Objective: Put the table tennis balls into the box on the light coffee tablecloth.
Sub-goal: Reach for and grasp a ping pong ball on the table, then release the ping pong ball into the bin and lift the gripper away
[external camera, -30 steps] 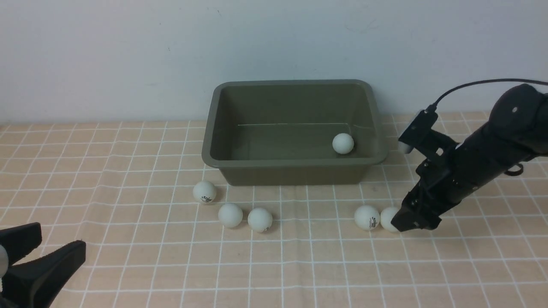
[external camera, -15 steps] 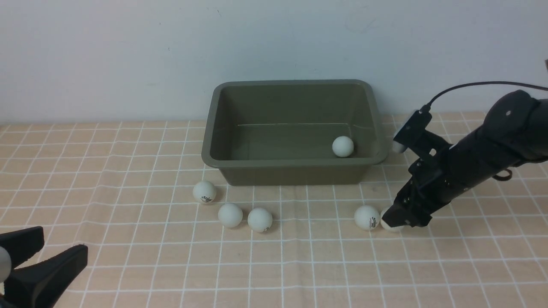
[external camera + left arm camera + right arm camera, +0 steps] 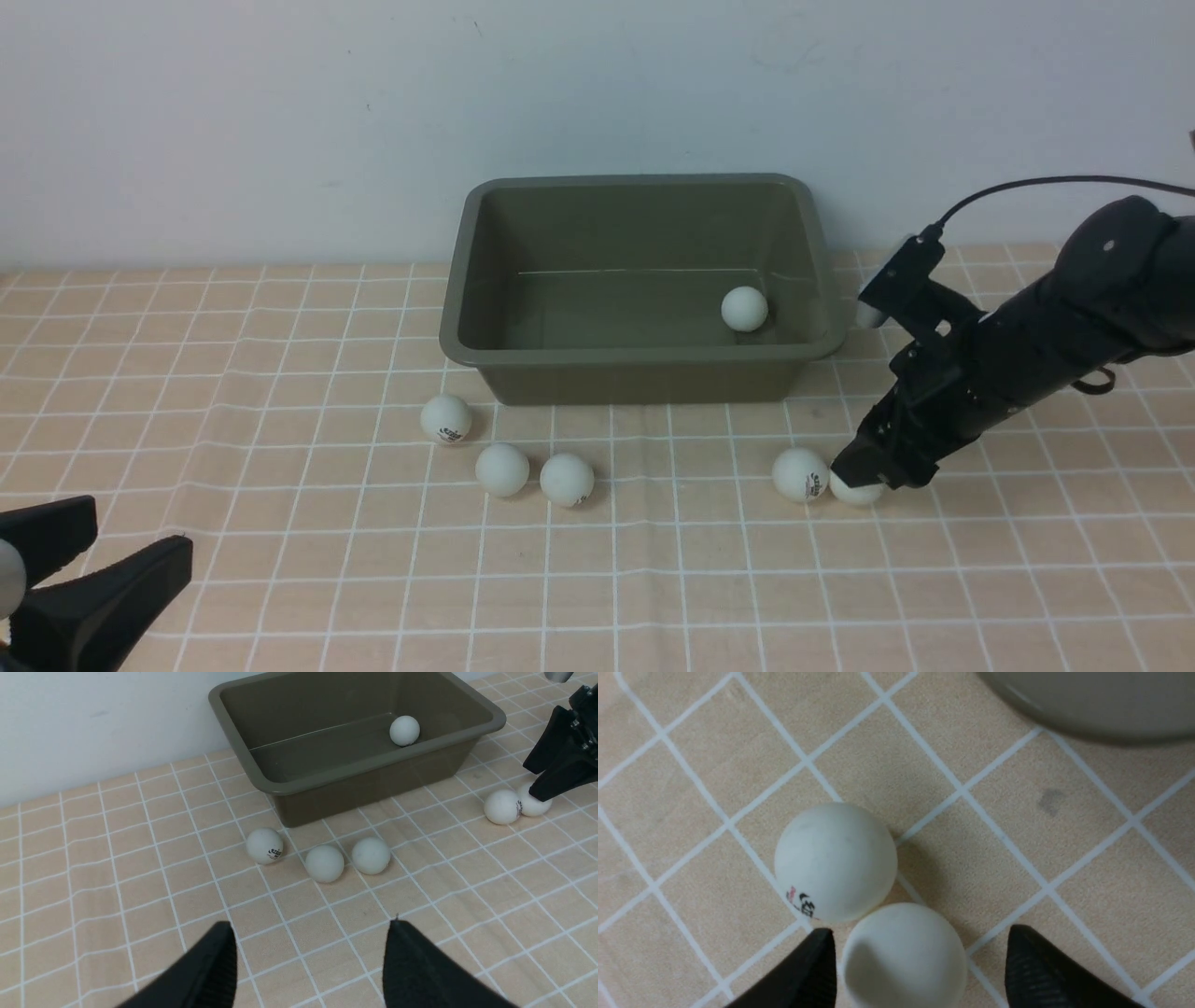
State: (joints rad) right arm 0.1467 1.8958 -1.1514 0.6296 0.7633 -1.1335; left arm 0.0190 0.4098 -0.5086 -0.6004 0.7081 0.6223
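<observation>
Underneath everything, the light coffee tablecloth (image 3: 280, 579) lies slightly creased, a soft bed that likely keeps the round balls sitting still instead of rolling off. At its far side, close to the wall (image 3: 280, 121), stands the box (image 3: 644, 381), open side up and near every ball, so each carry is short. One table tennis ball (image 3: 745, 309) already rests inside by the right-hand side, and the sloping sides should hold it there. The right arm (image 3: 1055, 336) slants down from the right so that the right gripper (image 3: 861, 474) meets its target from above. The left gripper (image 3: 308, 961) hangs well above the table at the near left corner, jaws parted with nothing between them. It is well apart from the work, probably parked to leave room. In front of the box, left of centre, a loose row of three balls (image 3: 502, 469) waits on the cloth. To the right lie two more, touching each other: the ball with a logo (image 3: 835, 861) and the target ball (image 3: 903, 956). The right gripper's jaws straddle the target ball, both fingers standing clear of it, one nearer than the other, so it is bracketed but not yet pinched. Since the neighbour touches it, the nearer finger sits in a narrow wedge, and a nudge there could send the ball with a logo rolling.
</observation>
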